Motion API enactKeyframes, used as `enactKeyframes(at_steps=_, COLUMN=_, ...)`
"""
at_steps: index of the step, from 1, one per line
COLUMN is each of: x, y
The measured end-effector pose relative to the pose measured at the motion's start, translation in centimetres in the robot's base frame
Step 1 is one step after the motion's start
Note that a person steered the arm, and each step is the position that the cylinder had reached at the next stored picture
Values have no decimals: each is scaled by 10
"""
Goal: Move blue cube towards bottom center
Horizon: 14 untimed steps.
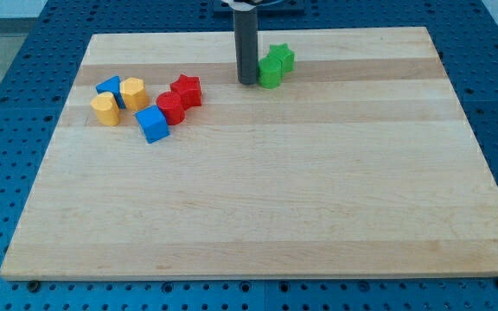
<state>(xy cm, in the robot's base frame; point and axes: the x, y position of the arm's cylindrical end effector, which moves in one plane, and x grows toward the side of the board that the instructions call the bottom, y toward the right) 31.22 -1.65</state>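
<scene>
The blue cube sits in the upper left part of the wooden surface, at the lower right edge of a cluster of blocks. Just above and to its right, touching or nearly so, is a red block, with a red star-like block beyond it. To the cube's upper left stand two yellow blocks and a second blue block. My tip rests near the view's top centre, well apart from the cube, just left of two green blocks. The tool is a plain rod with no jaws to open or close.
</scene>
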Motion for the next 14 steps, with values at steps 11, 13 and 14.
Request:
enactKeyframes(at_steps=11, x=19, y=-237)
enactKeyframes(at_steps=13, x=38, y=-206)
enactKeyframes(at_steps=14, x=42, y=-179)
